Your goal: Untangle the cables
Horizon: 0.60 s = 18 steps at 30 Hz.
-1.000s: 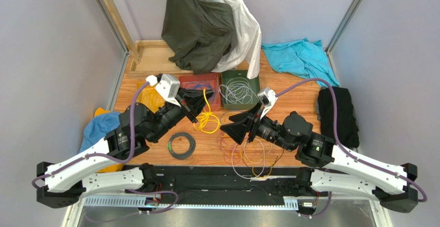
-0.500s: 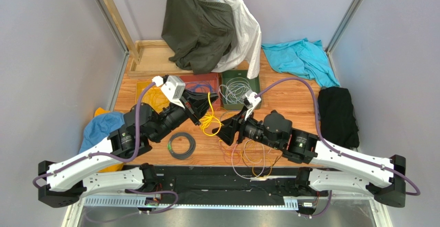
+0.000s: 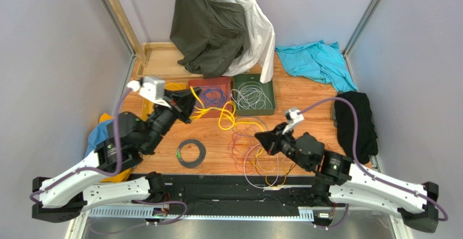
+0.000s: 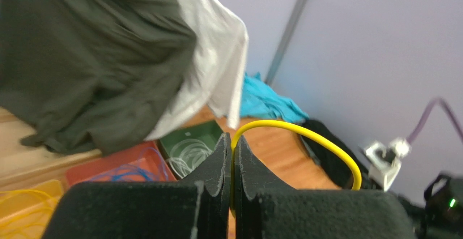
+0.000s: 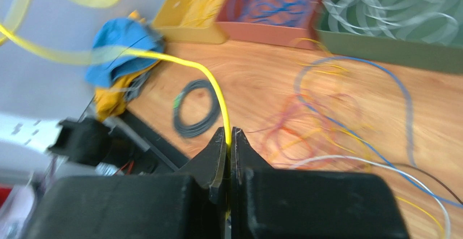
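Observation:
The cables (image 3: 260, 153) lie in a loose tangle of orange-red, purple, white and yellow strands on the wooden table. One yellow cable (image 3: 225, 121) stretches between both grippers. My left gripper (image 3: 187, 100) is shut on one part of it by the bins; in the left wrist view that yellow cable (image 4: 304, 133) arcs out of the left gripper (image 4: 232, 141) to the right. My right gripper (image 3: 264, 140) is shut on another part above the tangle. In the right wrist view the right gripper (image 5: 229, 136) pinches the yellow cable (image 5: 212, 84), which rises to the upper left.
A dark grey coil (image 3: 191, 153) lies near the front edge. Behind stand a yellow bin (image 3: 155, 97), a red bin (image 3: 211, 91) with blue wire and a green bin (image 3: 253, 95) with white wire. Hanging clothes (image 3: 217, 22), turquoise cloth (image 3: 315, 60) and black cloth (image 3: 354, 121) border the table.
The right gripper closed on the yellow cable and drew back to the right and nearer. The left arm swung left and back, pulling the yellow cable out between them.

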### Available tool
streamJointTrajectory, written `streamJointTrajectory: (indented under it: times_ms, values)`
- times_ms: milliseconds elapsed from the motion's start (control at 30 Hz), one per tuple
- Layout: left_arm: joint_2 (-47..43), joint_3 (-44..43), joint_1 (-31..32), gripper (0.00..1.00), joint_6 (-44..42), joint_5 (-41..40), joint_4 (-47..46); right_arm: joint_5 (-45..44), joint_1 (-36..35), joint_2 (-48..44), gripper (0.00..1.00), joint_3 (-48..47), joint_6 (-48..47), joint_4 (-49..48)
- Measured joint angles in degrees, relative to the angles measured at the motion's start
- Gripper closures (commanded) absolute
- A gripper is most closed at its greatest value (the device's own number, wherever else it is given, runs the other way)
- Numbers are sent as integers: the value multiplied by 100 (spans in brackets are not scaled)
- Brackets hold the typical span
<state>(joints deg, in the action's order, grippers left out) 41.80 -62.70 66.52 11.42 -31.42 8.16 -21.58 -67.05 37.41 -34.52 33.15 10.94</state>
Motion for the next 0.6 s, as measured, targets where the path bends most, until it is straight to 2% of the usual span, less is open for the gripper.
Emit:
streamJointTrajectory:
  times_ms: [100, 267, 433, 600]
  values:
    - [-310, -391, -2, 100, -304, -605, 83, -472, 330, -896, 100, 1058, 476, 249]
    - [-693, -1257, -2, 100, -802, -1209, -122, -688, 476, -1425, 100, 2271, 1257, 730]
    - [-872, -1676, -17, 100, -1296, -1547, -396, -782, 485, -1711, 100, 2529, 1663, 1093]
    - [-822, -1722, -17, 100, -1423, -1563, -153, -669, 487, -2026, 100, 2465, 1451, 1032]
